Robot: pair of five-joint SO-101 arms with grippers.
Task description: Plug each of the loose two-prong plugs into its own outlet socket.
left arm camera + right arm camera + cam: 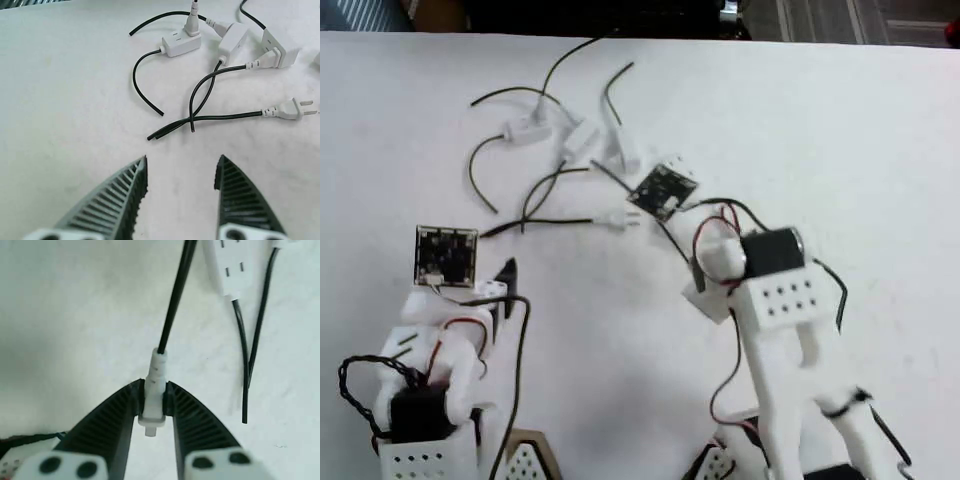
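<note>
My right gripper (154, 388) is shut on a white two-prong plug (153, 405), whose black cord (175, 295) runs away over the table. A white outlet socket (227, 267) lies just beyond it. In the high view the right gripper (658, 192) is beside the cluster of sockets (582, 137). My left gripper (182, 165) stands open above bare table with nothing between its fingers. Ahead of it lies a loose white plug (291, 107), also seen mid-table (620, 220). Three sockets have plugs in them.
Two of the white sockets (234, 37) (280, 47) lie close together with black cords crossing (192, 117) in front of them. The left arm (440, 330) is at the near left of the white table (840, 130), with open surface to the right and left of the cluster.
</note>
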